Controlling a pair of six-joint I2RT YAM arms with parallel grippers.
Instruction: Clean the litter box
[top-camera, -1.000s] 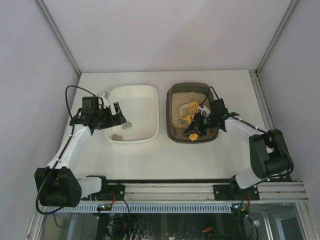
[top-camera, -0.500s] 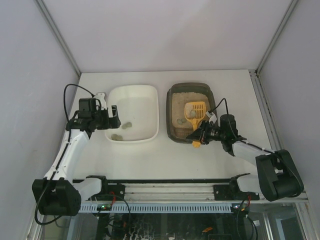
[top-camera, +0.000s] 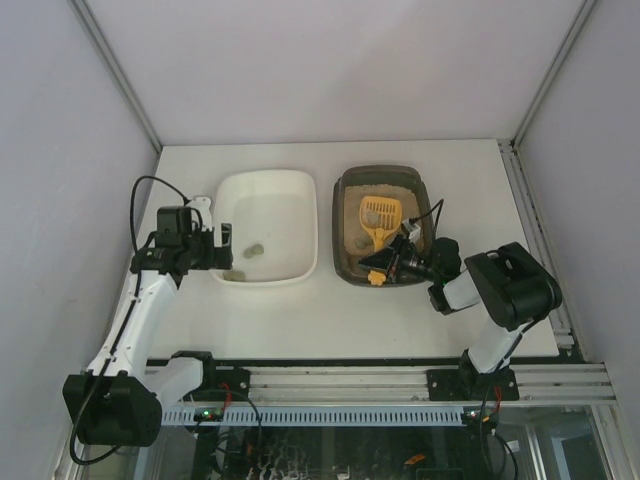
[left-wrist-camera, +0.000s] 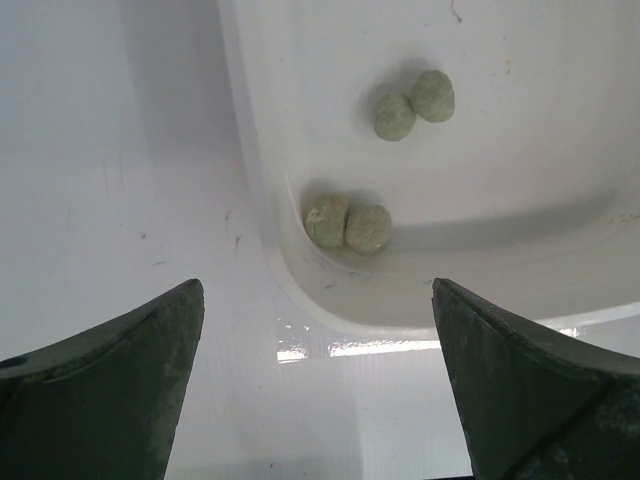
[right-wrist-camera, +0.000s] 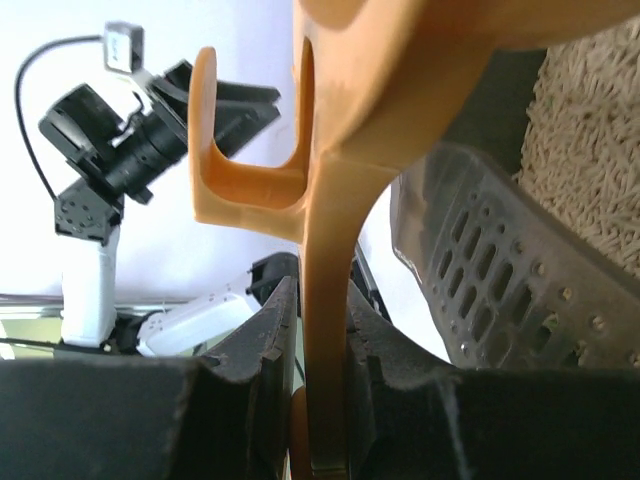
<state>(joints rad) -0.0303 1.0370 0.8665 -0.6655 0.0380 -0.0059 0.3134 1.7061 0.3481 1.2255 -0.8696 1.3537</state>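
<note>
While the right gripper is pinched narrow on the handle of the yellow scoop, the work is one of sifting and carrying. The litter box sits on the table with the white tub just beside its left wall. The scoop's slotted head lies over the sandy litter inside the box, and its handle crosses the box's near rim. A small greyish lump seems to lie in the litter toward the box's left wall, though it is too small to be sure of. To do this step well, the head should probably slide under a lump, rise level and pause so loose litter drains through the slots. It can then pass over the box's left rim without tipping. Seen from the right wrist, the handle is thin between the jaws, so a twist could roll it. The left gripper hangs wide open and empty, at the tub's corner farthest from the box, above four lumps.
</note>
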